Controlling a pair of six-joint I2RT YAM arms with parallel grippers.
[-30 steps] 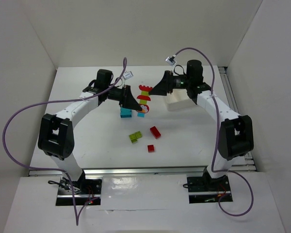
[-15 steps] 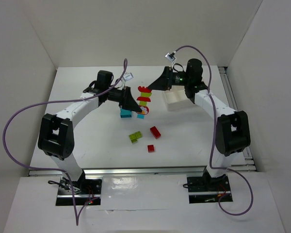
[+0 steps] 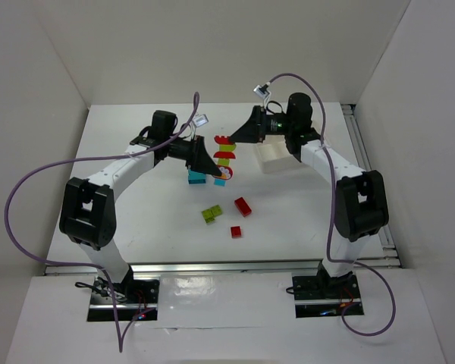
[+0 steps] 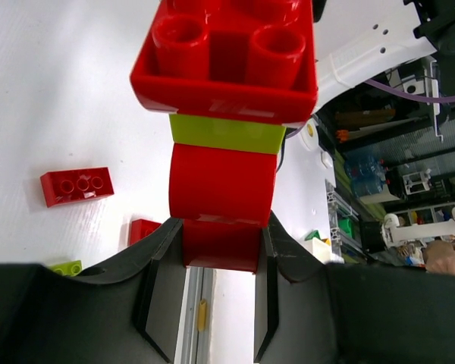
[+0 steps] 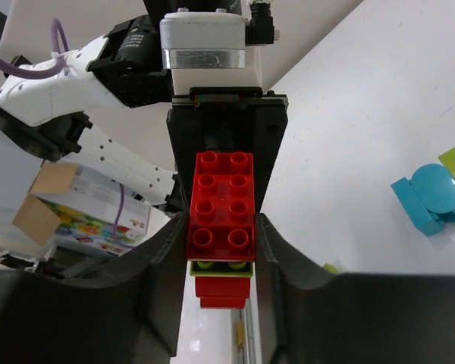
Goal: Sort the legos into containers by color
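Note:
A stack of legos (image 3: 224,155), red and lime bricks joined together, hangs above the table between both arms. My left gripper (image 3: 214,170) is shut on the red brick at the stack's lower end (image 4: 220,244), jaws pressed on both its sides. My right gripper (image 3: 235,139) is shut on the long red brick at the upper end (image 5: 221,216), with a lime brick (image 5: 221,267) just beneath it. Loose on the table lie a cyan brick (image 3: 197,177), a lime brick (image 3: 211,214) and two red bricks (image 3: 243,206) (image 3: 236,232). The white tray (image 3: 282,159) sits under the right arm.
White walls close in the table at the left, back and right. A metal rail (image 3: 235,267) runs along the near edge by both arm bases. A purple cable loops above each arm.
My right gripper has closed on the top red brick of the stack and shifted slightly left. The left gripper has kept its hold and its place.

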